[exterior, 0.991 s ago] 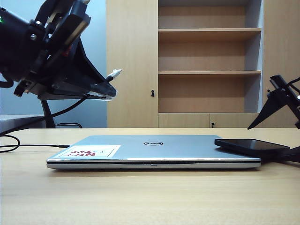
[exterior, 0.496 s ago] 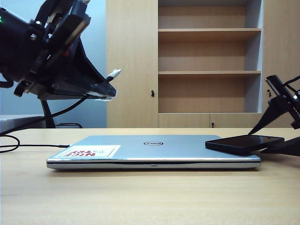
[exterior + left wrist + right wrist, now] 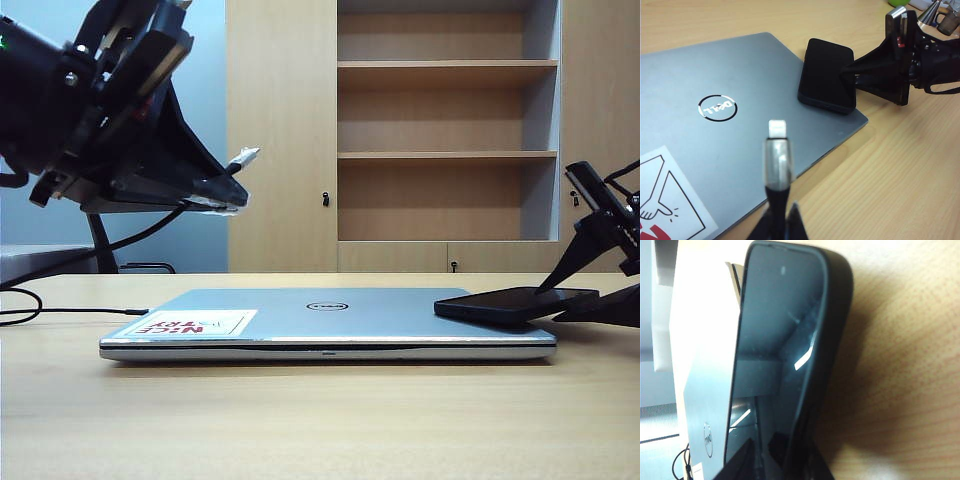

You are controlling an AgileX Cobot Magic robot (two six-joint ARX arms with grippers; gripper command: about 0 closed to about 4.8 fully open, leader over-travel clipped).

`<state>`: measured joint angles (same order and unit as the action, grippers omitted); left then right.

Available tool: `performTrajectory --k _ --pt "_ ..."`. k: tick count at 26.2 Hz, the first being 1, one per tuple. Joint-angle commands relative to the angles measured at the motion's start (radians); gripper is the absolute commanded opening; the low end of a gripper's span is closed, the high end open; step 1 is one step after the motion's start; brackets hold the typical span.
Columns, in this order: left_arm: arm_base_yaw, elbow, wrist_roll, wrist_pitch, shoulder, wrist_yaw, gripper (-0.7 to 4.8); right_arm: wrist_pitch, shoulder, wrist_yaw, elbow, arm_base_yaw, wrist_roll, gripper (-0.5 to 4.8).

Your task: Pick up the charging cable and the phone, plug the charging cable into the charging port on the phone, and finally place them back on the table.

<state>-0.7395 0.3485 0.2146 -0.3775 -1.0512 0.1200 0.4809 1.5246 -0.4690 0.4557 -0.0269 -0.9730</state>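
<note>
The left gripper (image 3: 215, 190) hangs above the table's left side, its jaws pinched tight on the charging cable (image 3: 777, 170) just behind the plug. The silvery plug tip (image 3: 243, 157) juts out past the fingertips, angled slightly upward toward the right side of the exterior view; the black cord trails back under the arm and down onto the table (image 3: 320, 420).

The right gripper (image 3: 860, 70) sits low at the table's right edge with its two fingers on either side of the phone (image 3: 515, 303), one above and one below its near long side. The jaws look closed against it, though the wrist view is too blurred and close to be sure the grip is firm.

The phone lies screen up on the right corner of the closed silver laptop (image 3: 330, 322), partly overhanging its edge, with its long axis running across the right gripper's reach. The laptop, with a sticker (image 3: 190, 323) on its lid, lies under both. A wooden shelf cabinet (image 3: 445, 130) stands behind.
</note>
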Motion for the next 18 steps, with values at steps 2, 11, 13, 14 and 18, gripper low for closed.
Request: performTrajectory --k 2,11,13,14,18 --pt "-0.001 0.002 -0.005 -0.010 0.002 0.001 -0.06 -0.035 0.009 0.026 -0.008 0.000 0.002 0.28" --pt "-0.001 0.002 -0.005 -0.002 0.000 0.001 -0.06 -0.003 -0.008 0.022 -0.004 0.001 0.040 -0.06" --pt "-0.001 0.002 -0.005 -0.002 0.000 0.001 -0.06 -0.007 -0.057 0.022 0.000 0.001 0.082 -0.06" --pt "-0.001 0.002 -0.005 -0.002 0.000 0.001 -0.06 -0.015 -0.081 0.023 0.001 0.001 0.097 -0.06" --pt "-0.001 0.002 -0.005 -0.002 0.000 0.001 -0.06 -0.208 -0.212 0.026 0.048 0.001 0.182 -0.06"
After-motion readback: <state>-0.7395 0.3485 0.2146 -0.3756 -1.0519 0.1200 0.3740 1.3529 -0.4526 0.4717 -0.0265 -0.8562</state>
